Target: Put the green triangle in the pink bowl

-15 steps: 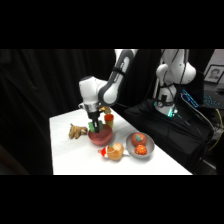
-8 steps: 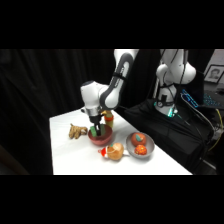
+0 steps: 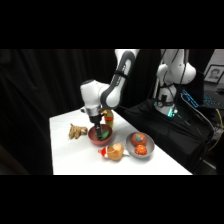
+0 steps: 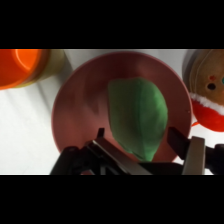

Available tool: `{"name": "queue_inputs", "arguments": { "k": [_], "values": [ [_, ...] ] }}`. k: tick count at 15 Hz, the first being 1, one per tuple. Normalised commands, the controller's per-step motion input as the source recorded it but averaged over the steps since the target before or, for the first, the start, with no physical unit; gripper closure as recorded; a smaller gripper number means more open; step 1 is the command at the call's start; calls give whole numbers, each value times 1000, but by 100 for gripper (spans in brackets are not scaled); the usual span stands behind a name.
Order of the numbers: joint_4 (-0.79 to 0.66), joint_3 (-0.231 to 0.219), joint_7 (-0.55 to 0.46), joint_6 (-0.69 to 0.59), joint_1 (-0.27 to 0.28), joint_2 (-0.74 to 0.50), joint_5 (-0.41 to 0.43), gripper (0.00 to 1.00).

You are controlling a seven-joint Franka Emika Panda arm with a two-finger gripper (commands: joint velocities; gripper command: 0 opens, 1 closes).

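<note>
Bright green, that's the green triangle [image 4: 137, 117], plain and unpatterned, set against the reddish-pink of the pink bowl [image 4: 80, 95], glossy inside. The bench [image 3: 75, 157] is white. The arm [image 3: 102, 95] shows white with black joints. There's a grey bowl [image 3: 131, 145] holding red and orange, and an orange-topped item [image 4: 22, 65] beside pale yellow.

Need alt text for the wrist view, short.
Looking straight down into the pink bowl, a green triangle fills much of its inside, between the gripper fingers at the bottom edge. An orange object sits at the upper left and a white and orange object at the right, both on the white table.
</note>
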Motion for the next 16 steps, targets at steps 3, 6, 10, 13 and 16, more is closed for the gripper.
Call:
{"name": "queue_inputs", "arguments": {
  "k": [3,6,10,13,16],
  "values": [
    [-170,-12,-91,-135,11,-302,36,0],
    [-212,-41,-61,-249,42,-436,-6,0],
    [-197,-76,-11,-345,76,-526,-56,0],
    [-68,-93,45,-401,90,-436,-94,0],
    [12,-86,73,-352,92,-316,-113,0]
  ]
}}
